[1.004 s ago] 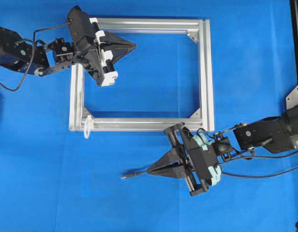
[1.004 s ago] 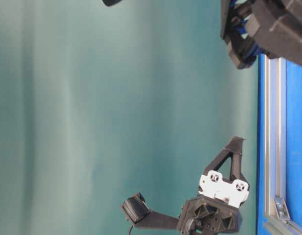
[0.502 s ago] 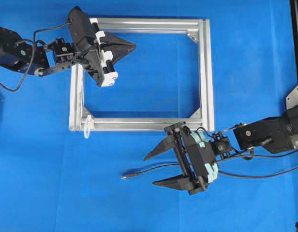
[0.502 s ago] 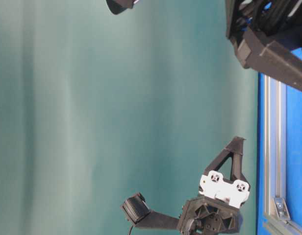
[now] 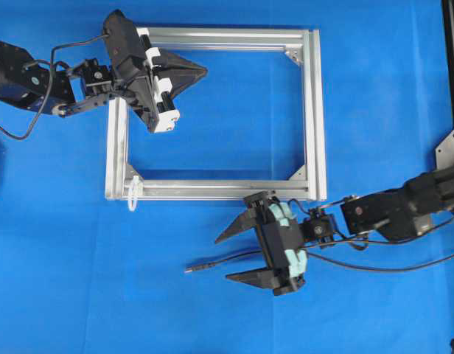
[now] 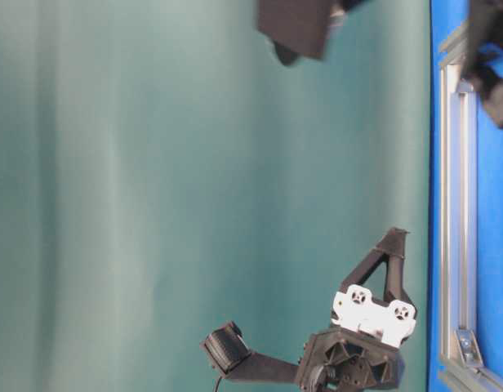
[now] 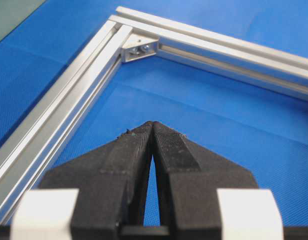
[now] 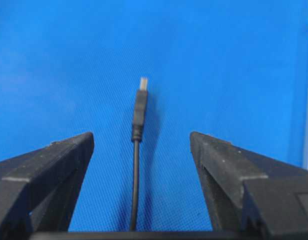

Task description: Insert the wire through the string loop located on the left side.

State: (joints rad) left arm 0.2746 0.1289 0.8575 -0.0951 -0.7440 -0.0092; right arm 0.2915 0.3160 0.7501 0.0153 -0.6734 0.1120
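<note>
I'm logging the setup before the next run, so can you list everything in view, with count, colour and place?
wire: one, black with a silvery tip, lying on the table below the frame, between the right gripper's open fingers.
string loop: one, whitish, at the frame's lower left corner.
frame: one, silver, rectangular, flat on the table's middle.
table: one, blue surface.
left gripper: one, black with white parts, shut, empty, over the frame's upper left part.
right gripper: one, black with pale green parts, open, straddling the wire, not holding it.
</note>
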